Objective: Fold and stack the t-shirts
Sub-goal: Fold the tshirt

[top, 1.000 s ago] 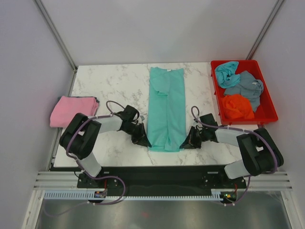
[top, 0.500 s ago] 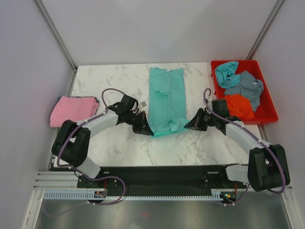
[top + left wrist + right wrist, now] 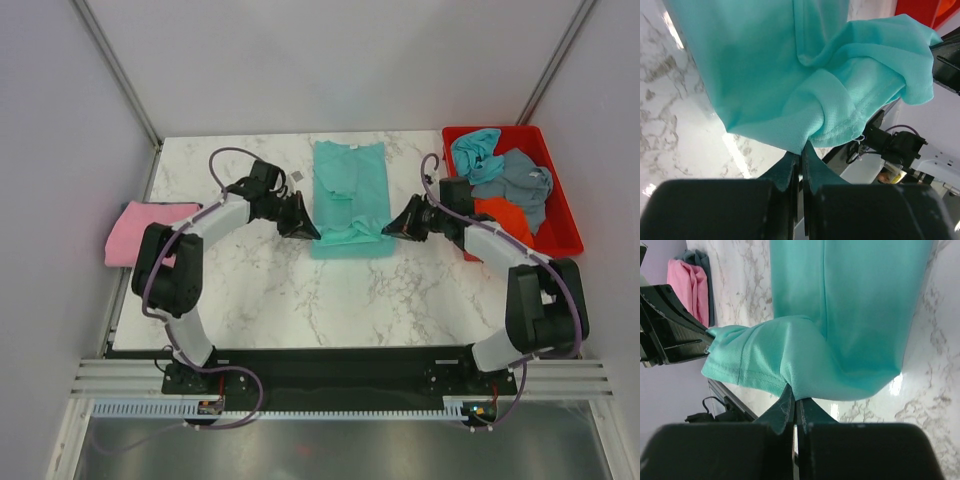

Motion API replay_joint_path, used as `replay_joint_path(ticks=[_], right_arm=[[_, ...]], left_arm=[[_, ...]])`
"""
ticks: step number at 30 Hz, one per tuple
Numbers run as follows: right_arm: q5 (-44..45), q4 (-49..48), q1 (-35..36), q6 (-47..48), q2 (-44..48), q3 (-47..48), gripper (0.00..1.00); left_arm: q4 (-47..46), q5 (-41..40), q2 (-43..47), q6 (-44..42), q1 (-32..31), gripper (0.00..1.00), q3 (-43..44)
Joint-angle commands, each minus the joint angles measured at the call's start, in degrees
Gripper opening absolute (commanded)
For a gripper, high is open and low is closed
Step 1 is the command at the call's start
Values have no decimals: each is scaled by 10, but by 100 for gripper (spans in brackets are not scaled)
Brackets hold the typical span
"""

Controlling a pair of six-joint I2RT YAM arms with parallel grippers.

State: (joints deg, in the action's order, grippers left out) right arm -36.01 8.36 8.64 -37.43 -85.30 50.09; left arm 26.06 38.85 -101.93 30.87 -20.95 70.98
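1. Right, the teal-green t-shirt (image 3: 350, 200) is seen at the middle of the marble table (image 3: 300, 300). It is narrowed into a long strip, and its near hem is raised off the surface.
2. One hem corner is pinched by the left gripper (image 3: 308, 232), whose jaws are pressed tight together on the cloth. The opposite corner is clamped in just the same way by the right gripper (image 3: 390, 229).
3. The step in hand is judged to be the halving fold, with the hem to be laid over toward the collar. That fold is not yet set down, and the cloth is bunched between the two grippers.
4. Two garments can be counted as finished. The pink t-shirt (image 3: 140, 232) is folded and parked on a dark grey one at the left edge of the table, well apart from the teal one.
5. Three garments are left untouched in the red tray (image 3: 560, 246) at the far right. The light blue t-shirt (image 3: 475, 152), the grey-blue t-shirt (image 3: 520, 180) and the orange t-shirt (image 3: 503, 222) are all crumpled there.
6. By that count, under half of the job is reckoned done. Two shirts are folded, one is mid-fold, three are waiting, and a stack has been started.
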Motion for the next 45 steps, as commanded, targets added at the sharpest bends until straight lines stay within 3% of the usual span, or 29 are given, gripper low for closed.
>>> replay_joint_path(ticks=[1, 14, 23, 33, 35, 36, 38, 39, 41, 45], right_arm=[[15, -58, -5, 15, -59, 66, 0], [28, -73, -6, 46, -232, 242, 0], [36, -76, -5, 59, -300, 295, 0], [43, -80, -4, 70, -337, 333, 0], [47, -78, -3, 72, -337, 335, 0], [52, -80, -4, 73, -334, 338, 9], [59, -79, -3, 86, -325, 341, 30], [63, -64, -3, 94, -308, 344, 44], [68, -47, -6, 102, -271, 338, 52], [58, -19, -20, 97, -197, 289, 55]], left_arm=[[14, -20, -45, -50, 6, 2, 63], [21, -77, -186, -94, 16, 2, 274], [11, -126, -259, -113, 18, 2, 352], [3, -152, -276, -116, 18, 4, 369], [3, -170, -272, -113, 19, 13, 376], [4, -178, -269, -113, 17, 18, 378], [15, -203, -263, -131, 14, 40, 397], [21, -220, -251, -137, 12, 66, 404], [42, -241, -230, -155, 11, 75, 408], [61, -225, -151, -144, 13, 81, 349]])
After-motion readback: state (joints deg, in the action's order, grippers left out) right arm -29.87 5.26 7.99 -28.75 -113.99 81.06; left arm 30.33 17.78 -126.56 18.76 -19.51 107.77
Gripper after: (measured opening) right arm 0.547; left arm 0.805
